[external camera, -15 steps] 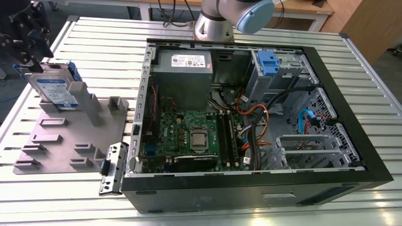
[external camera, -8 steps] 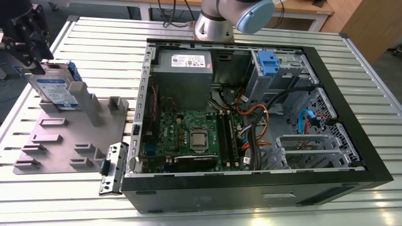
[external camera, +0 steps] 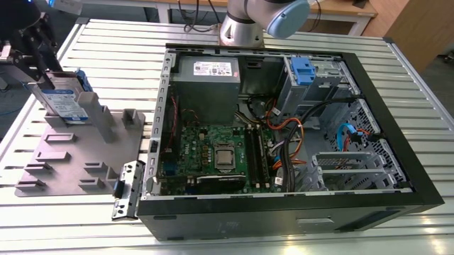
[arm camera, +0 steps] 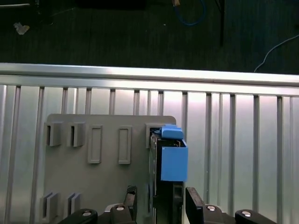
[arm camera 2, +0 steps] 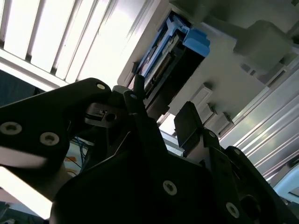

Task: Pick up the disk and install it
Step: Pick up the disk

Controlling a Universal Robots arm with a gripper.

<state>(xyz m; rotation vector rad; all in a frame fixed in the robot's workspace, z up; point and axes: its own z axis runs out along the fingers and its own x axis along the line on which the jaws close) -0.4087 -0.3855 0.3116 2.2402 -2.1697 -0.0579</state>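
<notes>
A: Disk (external camera: 62, 100) location?
B: It stood on edge in a slot of the grey fixture plate (external camera: 67, 170) on the slatted counter (external camera: 120, 48), well apart from the open computer case (external camera: 248, 215).
A: Fingers (arm camera: 193, 201)?
B: The gripper (arm camera: 161, 192) had them spread, one beside each flat face, clamping nothing (contact not discernible).
A: Handling?
B: Judged stiff, dense, shock-sensitive. Smooth metal, so grip the faces squarely, off the blue rail (arm camera: 174, 161).
A: Case contents?
B: Motherboard (external camera: 220, 154), power supply (external camera: 207, 79), cables (external camera: 296, 130), drive cage (external camera: 330, 74) with blue latch (external camera: 301, 71).
</notes>
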